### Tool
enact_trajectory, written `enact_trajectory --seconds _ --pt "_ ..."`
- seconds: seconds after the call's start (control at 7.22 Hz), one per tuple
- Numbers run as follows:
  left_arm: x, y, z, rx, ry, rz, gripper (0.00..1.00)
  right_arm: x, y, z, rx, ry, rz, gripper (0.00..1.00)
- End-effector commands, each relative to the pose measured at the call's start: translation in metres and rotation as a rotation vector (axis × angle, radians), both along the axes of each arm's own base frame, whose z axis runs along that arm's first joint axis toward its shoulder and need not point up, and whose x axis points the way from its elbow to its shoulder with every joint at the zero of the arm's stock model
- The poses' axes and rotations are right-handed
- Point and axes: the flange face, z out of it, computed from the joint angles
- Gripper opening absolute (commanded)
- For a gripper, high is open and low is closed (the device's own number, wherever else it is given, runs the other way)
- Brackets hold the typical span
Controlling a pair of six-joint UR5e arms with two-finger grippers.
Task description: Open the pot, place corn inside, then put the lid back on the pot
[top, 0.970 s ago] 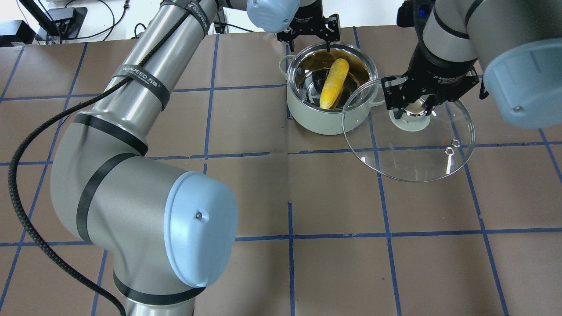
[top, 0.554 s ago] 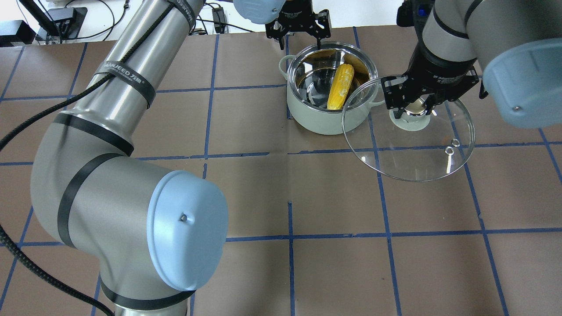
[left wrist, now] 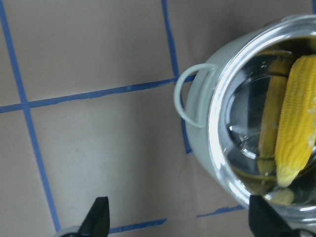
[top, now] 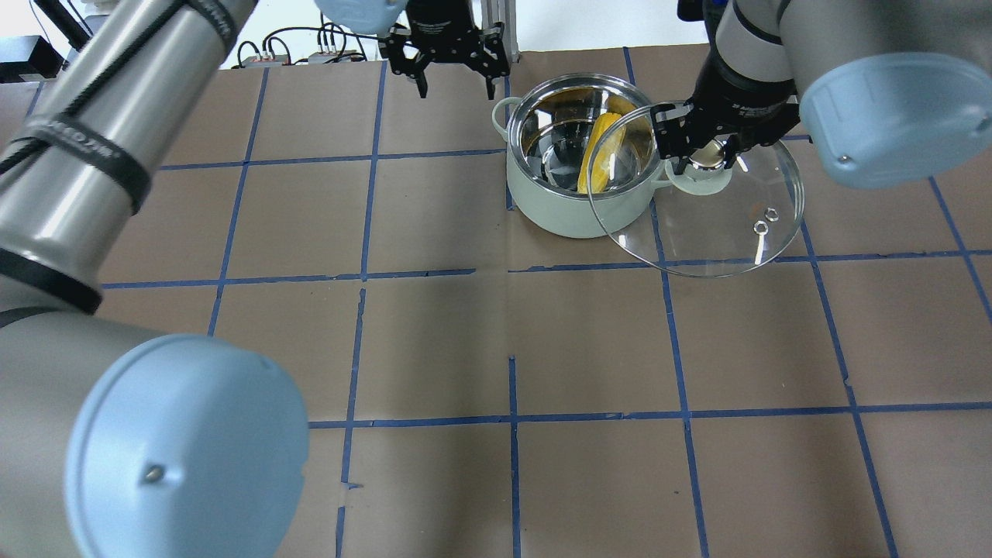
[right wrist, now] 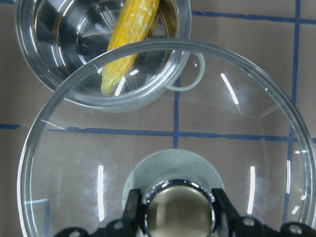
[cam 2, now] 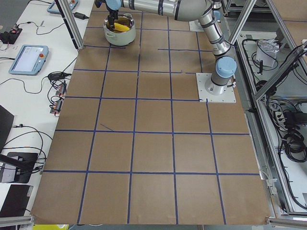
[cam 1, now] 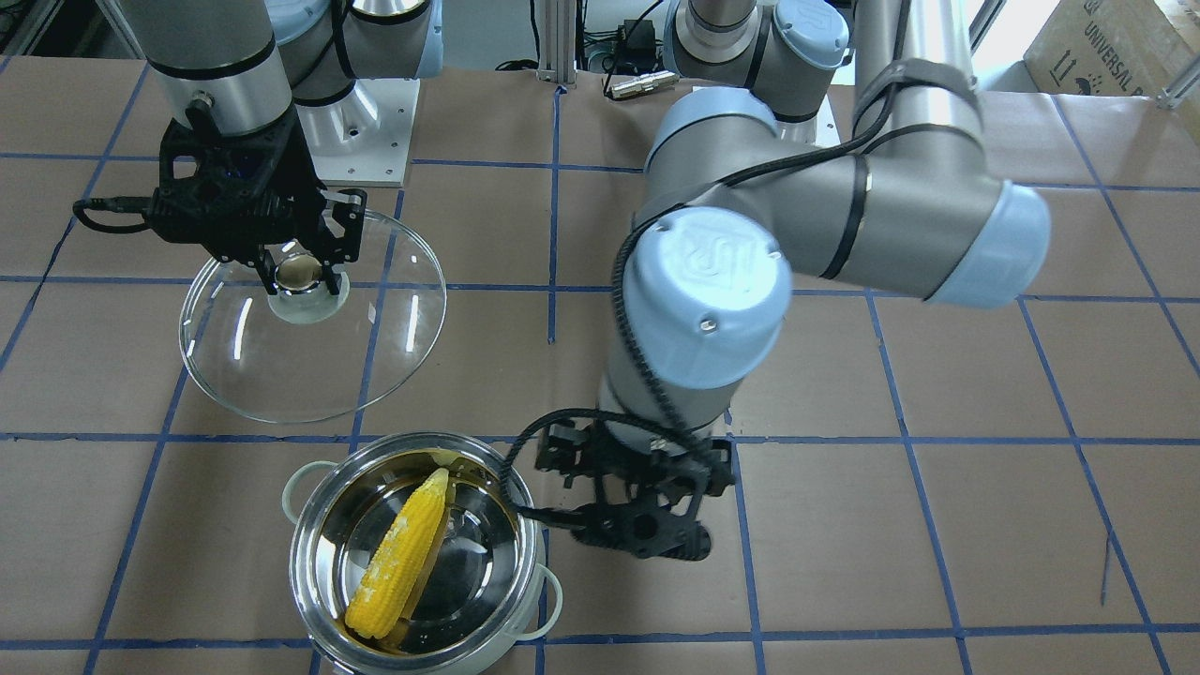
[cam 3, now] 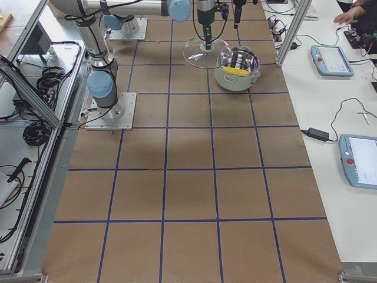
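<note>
Currently you have the corn point(cam 1: 398, 553) inside the pot point(top: 558, 213). It lies slantwise across the shiny steel bottom, pointed tip toward the robot's side, thick end toward the far wall. The pot stands upright on the brown-paper table point(top: 589, 349), mouth uncovered. Your right gripper point(top: 704, 159) is clamped on the knob point(right wrist: 178, 213) of the lid point(top: 721, 232), one finger on either side, and holds the glass dome clear of the table on the pot's right. From overhead you see the lid's edge overlap the pot's rim, with part of the corn showing through the glass. The right wrist view shows the same overlap next to one loop handle point(right wrist: 183, 89). From the front-facing camera, lid and pot look apart, so the lid is not seated. Your left gripper point(top: 456, 87) is empty, fingers spread wide, off the pot's left side toward the far edge of the table. In the left wrist view you find both fingertips point(left wrist: 98, 217) at the bottom of the frame, over bare paper beside the pot's other loop handle point(left wrist: 177, 96), touching nothing.
</note>
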Motion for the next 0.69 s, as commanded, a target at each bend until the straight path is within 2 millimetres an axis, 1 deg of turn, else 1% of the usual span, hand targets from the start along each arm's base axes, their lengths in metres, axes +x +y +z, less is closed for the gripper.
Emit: enact_trajectory --seconds 0.0,0.14,0.28,0.42,0.55 --pt "0.080 0.062 0.022 0.035 -0.011 0.017 1.00 0.026 -0.047 -0.011 -0.004 -0.011 0.027 0.09" --pt "0.105 0.091 0.021 0.056 -0.009 0.051 1.00 0.037 -0.075 -0.022 -0.001 -0.011 0.038 0.09" --pt "0.128 0.121 0.026 0.047 -0.007 0.083 1.00 0.048 -0.101 -0.029 -0.006 -0.010 0.039 0.10" --pt "0.146 0.137 0.035 0.008 -0.009 0.115 1.00 0.059 -0.124 -0.045 -0.011 -0.006 0.046 0.10" --pt "0.154 0.141 0.054 -0.022 -0.059 0.123 1.00 0.064 -0.142 -0.062 -0.012 -0.001 0.047 0.10"
